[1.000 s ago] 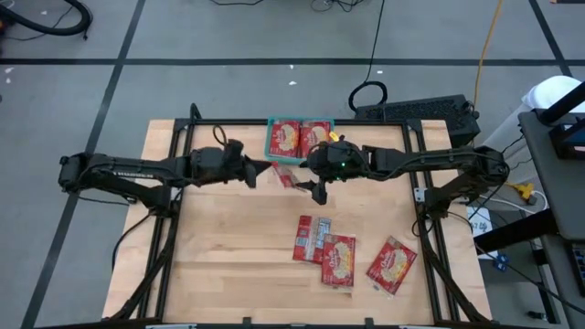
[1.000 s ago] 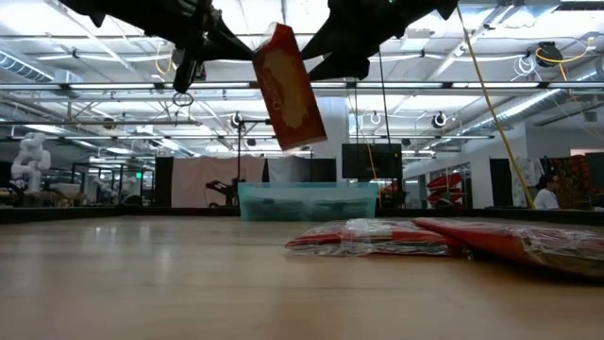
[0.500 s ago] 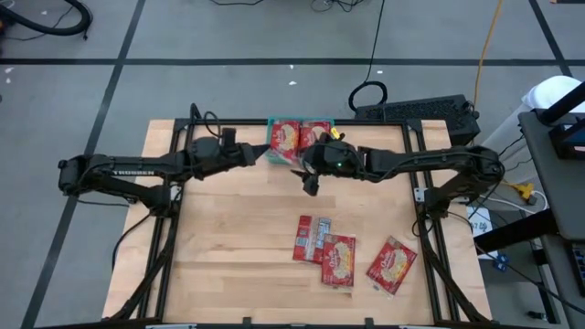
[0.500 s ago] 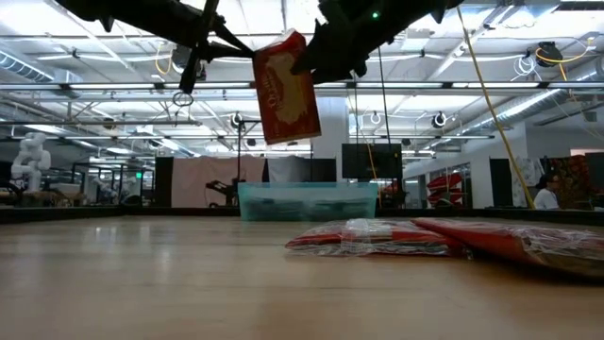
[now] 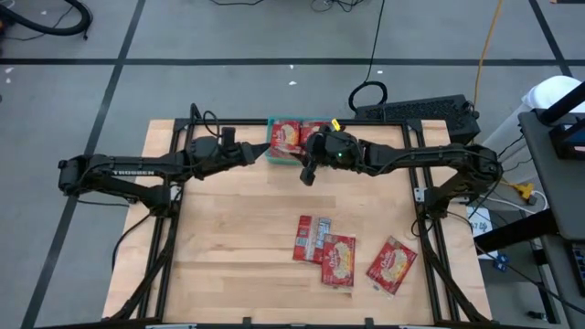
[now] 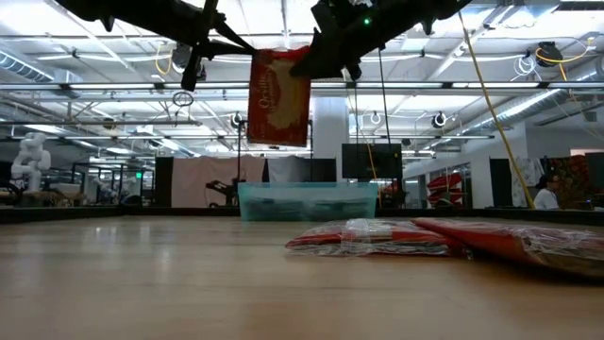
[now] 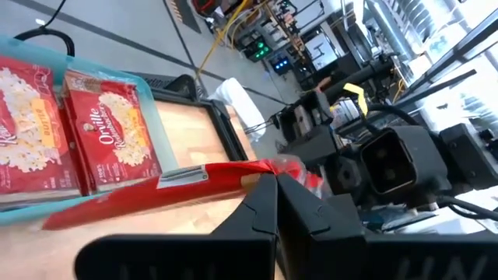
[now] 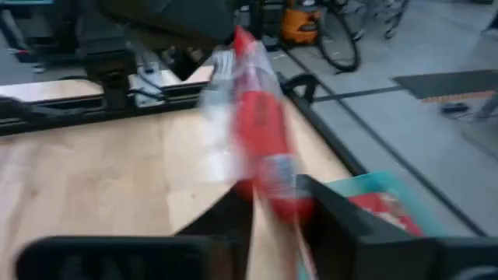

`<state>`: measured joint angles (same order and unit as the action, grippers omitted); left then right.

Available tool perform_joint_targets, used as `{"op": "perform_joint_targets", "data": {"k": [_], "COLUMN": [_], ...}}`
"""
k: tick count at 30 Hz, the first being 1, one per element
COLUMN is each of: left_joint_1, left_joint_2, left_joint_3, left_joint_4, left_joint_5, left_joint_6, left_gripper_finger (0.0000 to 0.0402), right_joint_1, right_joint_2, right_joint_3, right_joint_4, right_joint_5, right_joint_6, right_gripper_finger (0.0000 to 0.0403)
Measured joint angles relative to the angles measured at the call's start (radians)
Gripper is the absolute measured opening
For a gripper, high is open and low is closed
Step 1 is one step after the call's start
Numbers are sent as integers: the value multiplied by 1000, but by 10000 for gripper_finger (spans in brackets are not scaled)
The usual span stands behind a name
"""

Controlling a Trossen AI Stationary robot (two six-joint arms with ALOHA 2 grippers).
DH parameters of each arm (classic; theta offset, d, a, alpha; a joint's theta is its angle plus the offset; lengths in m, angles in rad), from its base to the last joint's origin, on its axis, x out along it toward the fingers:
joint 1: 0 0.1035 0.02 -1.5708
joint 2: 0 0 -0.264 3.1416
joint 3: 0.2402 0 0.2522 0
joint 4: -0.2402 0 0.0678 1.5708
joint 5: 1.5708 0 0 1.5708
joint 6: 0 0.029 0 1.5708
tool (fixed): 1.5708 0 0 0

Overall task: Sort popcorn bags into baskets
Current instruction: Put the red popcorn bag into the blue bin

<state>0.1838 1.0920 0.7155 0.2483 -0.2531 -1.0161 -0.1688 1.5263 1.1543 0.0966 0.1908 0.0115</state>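
A red popcorn bag (image 6: 279, 99) with a cream oval picture hangs high above the table, just in front of the teal basket (image 5: 271, 128). My left gripper (image 6: 249, 49) is shut on its top edge at one corner. My right gripper (image 6: 308, 64) has come in from the other side and is closing on the opposite top corner. The basket (image 7: 148, 93) stands at the table's far edge and holds two bags lying flat side by side. My left gripper pinches the bag's top edge (image 7: 247, 169) between its two fingers, near one corner. It reaches in from the table's left, about level. The bag hangs below it, clear of the table. My right gripper has the bag's edge (image 8: 272, 183) between its two fingers, at the upper corner (image 6: 302, 59) away from my left gripper. It comes from the table's right, slanting down. The bag hangs upright between both grippers, its printed face toward the near edge.
Three more popcorn bags lie flat on the near right part of the table: two overlapping (image 5: 324, 249) and one apart (image 5: 393, 265). In the low view they lie in front of the basket (image 6: 307, 201). Black frame rails run along the table's sides.
Both grippers have moved toward the far edge and the basket, taking the bag along. My right gripper rose from beside the bag to its upper corner. The bag, first tilted with its lower end swung right, now hangs straight.
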Motion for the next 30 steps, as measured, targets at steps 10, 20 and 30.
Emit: {"op": "perform_joint_targets", "data": {"k": [10,20,30], "left_joint_1": [7,57,172], "left_joint_2": [0,-12,-87], "left_joint_3": [0,1,1], "left_joint_4": [66,74,4], "left_joint_5": [14,20,84], "left_joint_6": [99,213,254], "left_gripper_finger": [5,133,241], "right_joint_1": [-20,-86,-201], "right_joint_2": [-12,-106,-229], "right_joint_3": [0,-1,-1], "right_joint_4": [1,-60,-192], "right_joint_5": [-92,-134,-316], "right_joint_6": [94,190,374], "right_gripper_finger": [18,6,5]}}
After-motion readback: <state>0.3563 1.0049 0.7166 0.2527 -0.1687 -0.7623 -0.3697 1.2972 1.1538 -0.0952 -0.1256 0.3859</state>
